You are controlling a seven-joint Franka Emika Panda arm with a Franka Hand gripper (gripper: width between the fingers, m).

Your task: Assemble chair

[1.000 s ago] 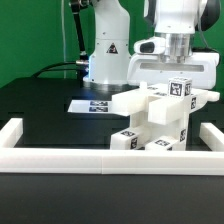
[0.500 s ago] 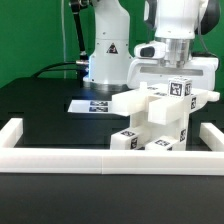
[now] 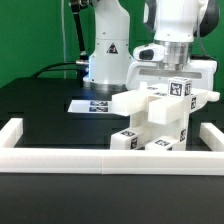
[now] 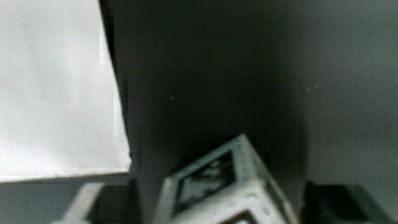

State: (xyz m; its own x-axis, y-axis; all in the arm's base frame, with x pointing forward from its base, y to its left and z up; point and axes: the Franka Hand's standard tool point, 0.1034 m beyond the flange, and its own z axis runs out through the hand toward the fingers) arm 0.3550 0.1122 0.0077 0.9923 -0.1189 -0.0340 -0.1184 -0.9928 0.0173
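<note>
The pincer point(image 3: 178, 75) is closing on a tagged post point(image 3: 179, 90) of the chair point(image 3: 155, 118), which is standing on the black worktop point(image 3: 45, 105) just inside the white border frame point(image 3: 100, 161).

the chair point(image 3: 160, 118) parts at centre right of the exterior view look like matte white plastic, smooth and blocky, with small black-and-white printed tags that read as flat paper-like stickers. the border frame point(image 3: 100, 158) along the bottom of the frame has the same dull white plastic look. the table point(image 3: 40, 105) surface is black and matt, without glare. the marker board point(image 3: 88, 104) at mid frame is thin, flat and white, printed. the arm point(image 3: 105, 45) shells in the upper half are glossy white plastic with soft highlights.
</note>
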